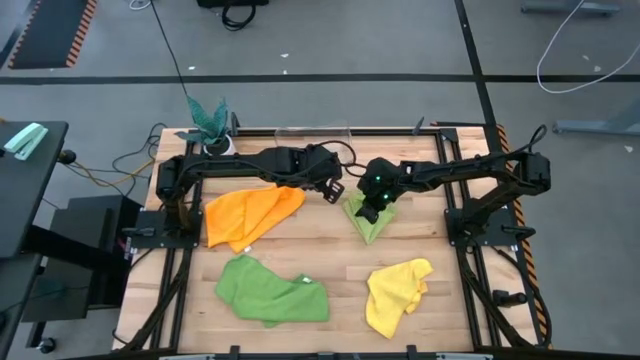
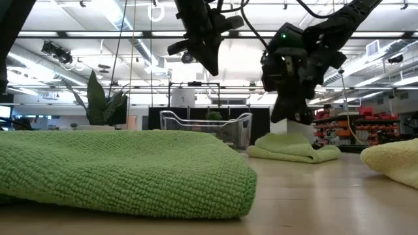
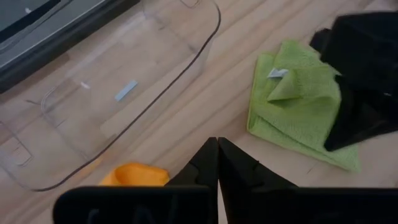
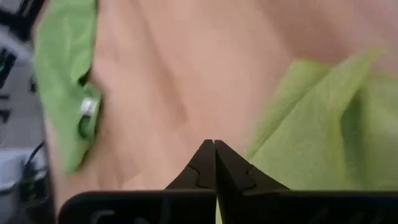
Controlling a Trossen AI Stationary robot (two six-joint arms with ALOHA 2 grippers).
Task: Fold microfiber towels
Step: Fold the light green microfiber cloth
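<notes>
Looking down on the wooden surface (image 1: pixel 300 250), we take the clear plastic bin (image 1: pixel 310 135) at its far edge as our landmark. Lime green towel (image 1: pixel 368 218) lies folded just in front of the bin, toward the right arm's side. Right pincer (image 1: pixel 368 212) sits directly over this towel, fingers pressed fully together; from the low view it hangs just above the cloth, and we cannot tell if it touches, nothing seen gripped. Left pincer (image 1: pixel 334 192) hangs raised in front of the bin, between the orange towel (image 1: pixel 250 215) and the lime green one, closed tip to tip and holding nothing; its wrist view shows the shut fingers (image 3: pixel 217 163) over bare wood with the lime towel off to one side, apart from them.

Orange towel lies crumpled in front of the bin on the left arm's side. Darker green towel (image 1: pixel 270 290) and yellow towel (image 1: pixel 397 293) lie farthest from the bin, near the surface's front edge, well apart from both pincers.
</notes>
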